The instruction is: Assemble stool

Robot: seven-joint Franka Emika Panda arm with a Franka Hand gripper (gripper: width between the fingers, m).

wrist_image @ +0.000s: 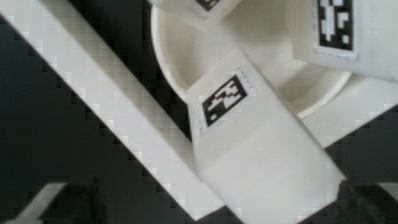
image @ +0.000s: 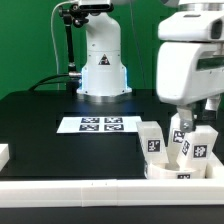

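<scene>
The white round seat disc (image: 163, 172) lies at the exterior view's lower right with three blocky tagged legs standing in it: one on the left (image: 152, 138), one in the middle (image: 179, 143) and one on the right (image: 198, 146). My gripper (image: 190, 118) hangs right over the right leg. In the wrist view that leg (wrist_image: 240, 120) runs slanted from the seat disc (wrist_image: 267, 45) down between my fingers. My gripper (wrist_image: 214, 212) stands open around it, with a dark gap on one side of the leg. The fingertips are blurred at the picture's edge.
The marker board (image: 100, 124) lies mid-table in front of the robot base (image: 102, 60). A long white border rail (image: 70, 190) runs along the front edge and shows close beside the seat in the wrist view (wrist_image: 98, 90). A small white block (image: 3, 153) sits at the left edge.
</scene>
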